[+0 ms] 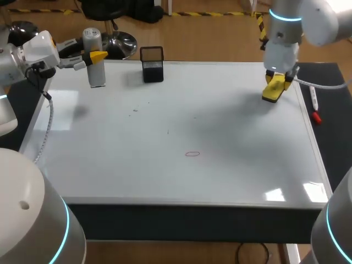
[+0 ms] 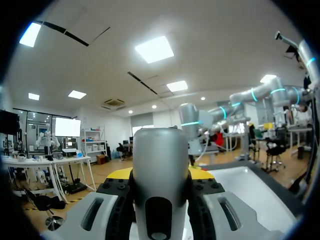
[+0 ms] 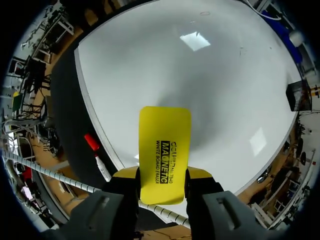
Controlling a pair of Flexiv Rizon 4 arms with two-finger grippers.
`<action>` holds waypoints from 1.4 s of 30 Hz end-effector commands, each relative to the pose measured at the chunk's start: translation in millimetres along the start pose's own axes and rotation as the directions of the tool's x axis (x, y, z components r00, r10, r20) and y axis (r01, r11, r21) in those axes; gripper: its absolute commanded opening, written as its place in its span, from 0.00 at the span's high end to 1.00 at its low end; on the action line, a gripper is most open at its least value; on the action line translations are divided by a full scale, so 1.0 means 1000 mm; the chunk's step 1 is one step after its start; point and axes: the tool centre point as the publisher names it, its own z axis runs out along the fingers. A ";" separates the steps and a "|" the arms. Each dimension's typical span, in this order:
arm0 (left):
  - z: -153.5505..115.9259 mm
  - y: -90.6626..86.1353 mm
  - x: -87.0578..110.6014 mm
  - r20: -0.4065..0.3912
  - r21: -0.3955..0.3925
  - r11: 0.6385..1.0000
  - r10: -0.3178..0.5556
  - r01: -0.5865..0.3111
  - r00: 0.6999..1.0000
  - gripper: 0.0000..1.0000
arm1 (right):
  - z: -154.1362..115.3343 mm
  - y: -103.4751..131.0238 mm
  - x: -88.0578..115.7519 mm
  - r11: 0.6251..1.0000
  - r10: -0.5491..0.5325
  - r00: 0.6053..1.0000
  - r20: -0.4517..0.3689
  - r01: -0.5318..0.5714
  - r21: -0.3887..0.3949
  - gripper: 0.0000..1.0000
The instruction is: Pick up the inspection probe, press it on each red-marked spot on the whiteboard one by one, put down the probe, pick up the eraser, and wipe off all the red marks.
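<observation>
The inspection probe (image 1: 95, 59), a grey cylinder, is held upright above the whiteboard's far left corner. My left gripper (image 1: 97, 56) is shut on it from the left side. In the left wrist view the probe (image 2: 160, 165) fills the gap between the fingers of that gripper (image 2: 160, 176). My right gripper (image 1: 275, 87) hangs over the board's far right part, shut on the yellow eraser (image 1: 273, 91). The eraser (image 3: 164, 155) sticks out ahead of the right gripper (image 3: 162, 176), above the board. One small red oval mark (image 1: 192, 154) lies near the board's middle, also seen in the right wrist view (image 3: 205, 13).
A black mesh holder (image 1: 152, 64) stands at the far edge of the whiteboard (image 1: 165, 176), right of the probe. A white marker with a red cap (image 1: 314, 104) lies on the dark strip beside the board's right edge. A few faint dark specks dot the board.
</observation>
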 end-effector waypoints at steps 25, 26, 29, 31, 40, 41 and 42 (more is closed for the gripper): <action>0.000 -0.002 0.001 0.005 -0.001 1.000 0.002 -0.002 1.000 1.00 | -0.013 -0.003 0.013 0.999 0.028 0.999 0.034 -0.029 0.026 1.00; 0.000 -0.002 0.001 0.005 -0.001 1.000 0.002 -0.002 1.000 1.00 | -0.013 -0.003 0.013 0.999 0.028 0.999 0.034 -0.029 0.026 1.00; 0.002 0.000 0.006 -0.008 -0.004 1.000 0.005 -0.005 1.000 1.00 | -0.013 -0.003 0.013 0.999 0.028 0.999 0.034 -0.029 0.026 1.00; 0.006 0.000 0.016 -0.040 -0.008 1.000 0.021 -0.021 0.999 1.00 | -0.013 -0.003 0.013 0.999 0.028 0.999 0.034 -0.029 0.026 1.00; 0.018 -0.010 0.068 -0.121 0.106 0.993 0.068 -0.055 0.990 1.00 | -0.013 -0.003 0.013 0.999 0.028 0.999 0.034 -0.029 0.026 1.00; 0.019 -0.011 0.072 -0.122 0.111 0.992 0.071 -0.057 0.990 1.00 | -0.013 -0.003 0.013 0.999 0.028 0.999 0.034 -0.029 0.026 1.00; 0.022 -0.012 0.079 -0.133 0.124 0.991 0.071 -0.055 0.989 1.00 | -0.013 -0.003 0.013 0.999 0.028 0.999 0.034 -0.029 0.026 1.00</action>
